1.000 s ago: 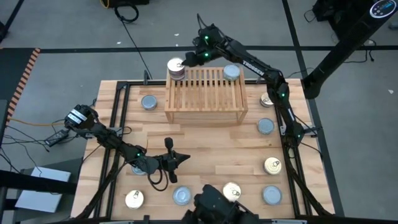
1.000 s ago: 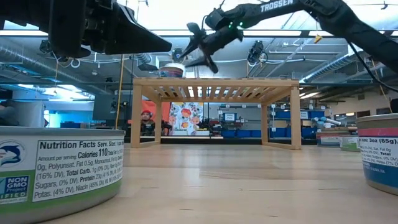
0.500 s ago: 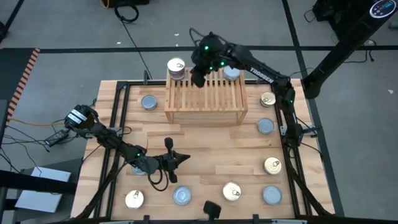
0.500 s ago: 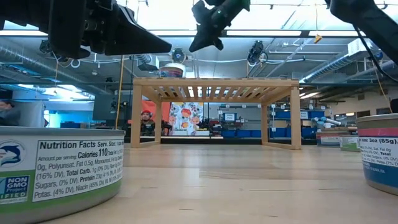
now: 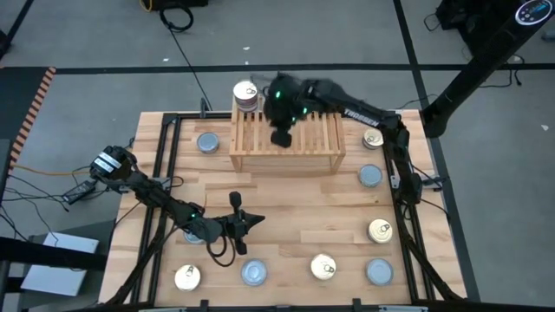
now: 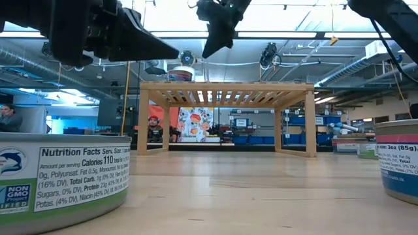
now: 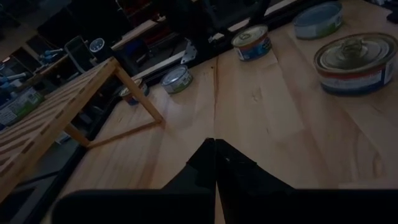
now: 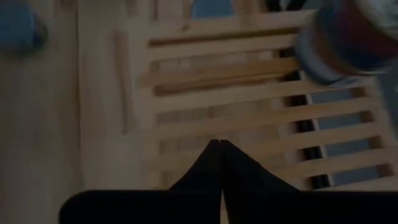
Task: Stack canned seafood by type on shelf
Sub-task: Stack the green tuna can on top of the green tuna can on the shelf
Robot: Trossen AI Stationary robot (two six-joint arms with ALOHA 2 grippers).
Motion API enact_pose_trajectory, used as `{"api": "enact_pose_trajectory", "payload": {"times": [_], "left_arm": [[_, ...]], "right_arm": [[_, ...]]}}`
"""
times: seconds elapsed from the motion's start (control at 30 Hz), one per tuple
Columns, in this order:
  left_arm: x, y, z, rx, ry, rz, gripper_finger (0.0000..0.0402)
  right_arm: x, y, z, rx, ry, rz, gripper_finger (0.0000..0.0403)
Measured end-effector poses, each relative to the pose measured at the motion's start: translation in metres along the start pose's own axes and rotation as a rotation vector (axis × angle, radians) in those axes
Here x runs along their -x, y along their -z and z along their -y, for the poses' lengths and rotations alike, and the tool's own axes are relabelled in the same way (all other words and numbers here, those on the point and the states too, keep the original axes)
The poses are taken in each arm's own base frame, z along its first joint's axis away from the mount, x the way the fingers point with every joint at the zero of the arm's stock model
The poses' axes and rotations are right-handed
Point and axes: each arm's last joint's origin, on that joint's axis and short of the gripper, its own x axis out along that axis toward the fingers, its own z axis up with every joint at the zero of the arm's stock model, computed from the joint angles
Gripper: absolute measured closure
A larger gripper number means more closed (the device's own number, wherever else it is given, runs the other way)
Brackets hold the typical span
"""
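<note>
The shelf (image 5: pixel 286 139) stands at the table's twelve o'clock edge, its slatted top kept as the sorting place, with a gold-topped stack of tins (image 5: pixel 245 94) on its ten o'clock corner. The right gripper (image 5: pixel 283 134) hangs above the slats near the shelf's middle, fingers pressed together and holding nothing, judged to be between placements. The left gripper (image 5: pixel 247 223) waits low at about seven o'clock, fingers likewise closed and empty, while loose tins (image 5: pixel 375 176) lie along the three and six o'clock edges, unsorted.
</note>
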Motion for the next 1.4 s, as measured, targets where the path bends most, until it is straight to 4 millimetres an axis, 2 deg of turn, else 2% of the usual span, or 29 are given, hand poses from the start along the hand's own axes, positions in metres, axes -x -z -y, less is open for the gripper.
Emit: {"api": "enact_pose_trajectory", "payload": {"times": [0.17,0.33,0.5,0.67,0.8,0.9,1.03,1.23,1.4], "left_arm": [[0.0,0.002,0.0,-0.009,0.004,-0.013,0.0392],[0.0,0.003,0.001,0.002,0.007,-0.021,0.0392],[0.0,0.003,0.001,0.0,0.008,-0.026,0.0392],[0.0,0.003,0.001,0.004,0.009,-0.026,0.0392],[0.0,0.003,0.001,0.005,0.014,-0.024,0.0392],[0.0,0.003,0.001,0.006,0.014,-0.024,0.0392],[0.0,0.003,0.001,0.006,0.014,-0.023,0.0392],[-0.001,-0.003,0.001,0.01,0.018,-0.013,0.0392],[-0.006,-0.017,0.004,-0.011,0.122,-0.021,0.0392]], "right_arm": [[-0.017,0.001,-0.041,0.103,0.033,-0.052,0.0397],[-0.031,0.001,-0.073,0.164,-0.003,-0.041,0.0399],[-0.042,0.005,-0.093,0.199,-0.026,-0.024,0.04],[-0.042,0.011,-0.108,0.206,-0.042,0.003,0.0401],[-0.034,0.025,-0.117,0.204,-0.052,0.054,0.0402],[-0.027,0.043,-0.124,0.176,-0.053,0.106,0.0402],[-0.02,0.078,-0.136,0.137,-0.06,0.175,0.0402],[-0.008,0.138,-0.158,0.047,-0.042,0.285,0.0402],[0.003,0.189,-0.178,-0.037,-0.052,0.334,0.0402]]}}
